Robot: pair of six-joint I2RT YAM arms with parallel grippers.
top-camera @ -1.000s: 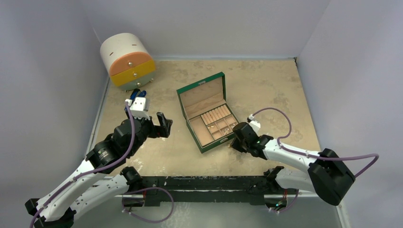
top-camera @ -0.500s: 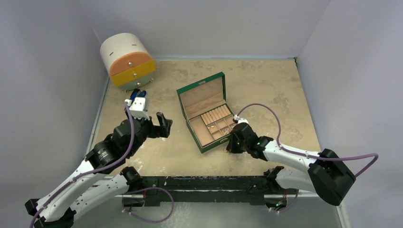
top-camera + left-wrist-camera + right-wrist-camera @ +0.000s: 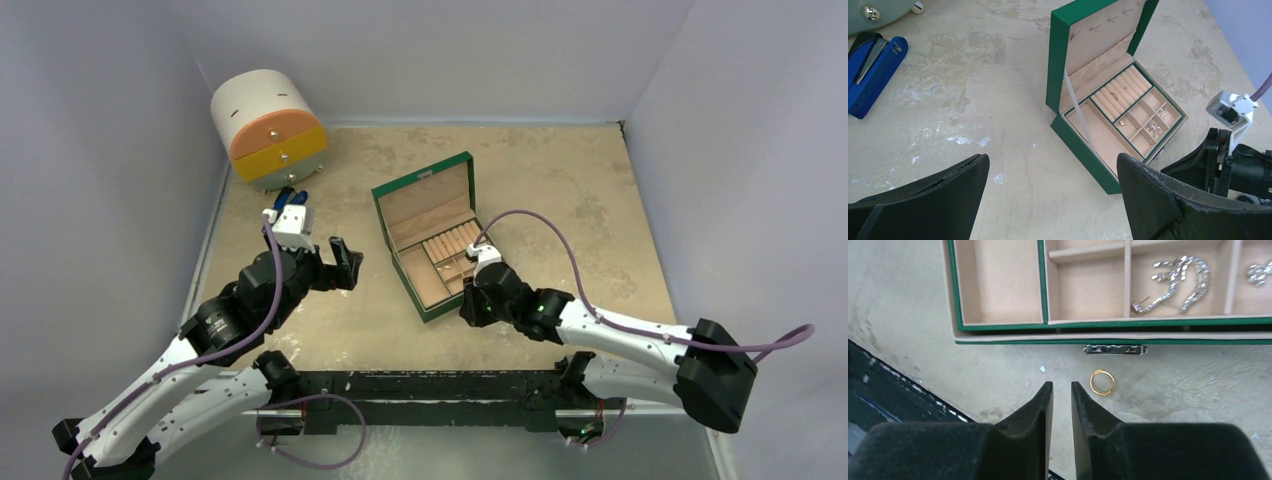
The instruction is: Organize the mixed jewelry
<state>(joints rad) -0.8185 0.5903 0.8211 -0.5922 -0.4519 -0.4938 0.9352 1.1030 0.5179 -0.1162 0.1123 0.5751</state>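
the green box [image 3: 432, 232] stands open near the middle of the worktop [image 3: 560, 180], its lid raised on the far side and its beige tray facing up. the right end effector [image 3: 1061, 387] hangs low over the worktop at the box's near edge. its two black fingers [image 3: 1034, 410] are parted by only a narrow gap, with nothing between them.

a gold ring [image 3: 1102, 382] lies flat on the bare worktop just in front of the box's small metal latch [image 3: 1114, 349]. it sits outside the box, slightly to one side of the fingertips, and touches neither the fingers nor the box.

inside the tray, a pair of silver earrings [image 3: 1175, 282] lies in one of the small square compartments along the near edge. another silver piece [image 3: 1260, 272] shows partly in the next compartment. the long compartment at the tray's left end holds nothing.

from the left wrist view, a gold piece [image 3: 1114, 95] sits among the ring rolls and a second gold item [image 3: 1121, 122] lies in a small compartment beside them.

the left end effector [image 3: 1052, 162] hovers above the worktop well to the left of the box, its jaws spread wide and holding nothing.

a blue-handled tool [image 3: 873, 70] lies beyond it, close to a round drawer unit [image 3: 268, 128] in the far left corner.
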